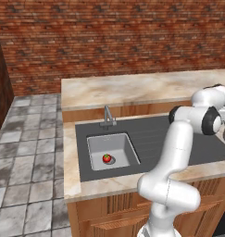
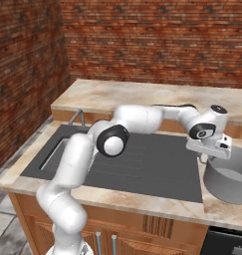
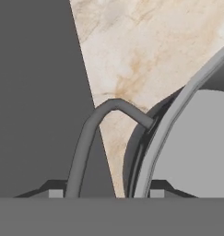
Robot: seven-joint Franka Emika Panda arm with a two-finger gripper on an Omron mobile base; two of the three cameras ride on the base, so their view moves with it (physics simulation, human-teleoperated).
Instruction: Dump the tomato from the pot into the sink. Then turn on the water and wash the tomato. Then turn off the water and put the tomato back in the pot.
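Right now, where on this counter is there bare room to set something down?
Free: the ribbed drainboard between basin and pot, and the raised marble ledge behind the faucet. Crowded: the right end, where the pincer meets the pot.

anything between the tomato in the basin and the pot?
Just the ribbed drainboard of the sink's dark plate. Right base view shows it bare up to the pot; left base view shows the tomato in the basin.

Even, bright rendered light throughout, soft faint shadows, no glare, slightly coarse pixelated edges.
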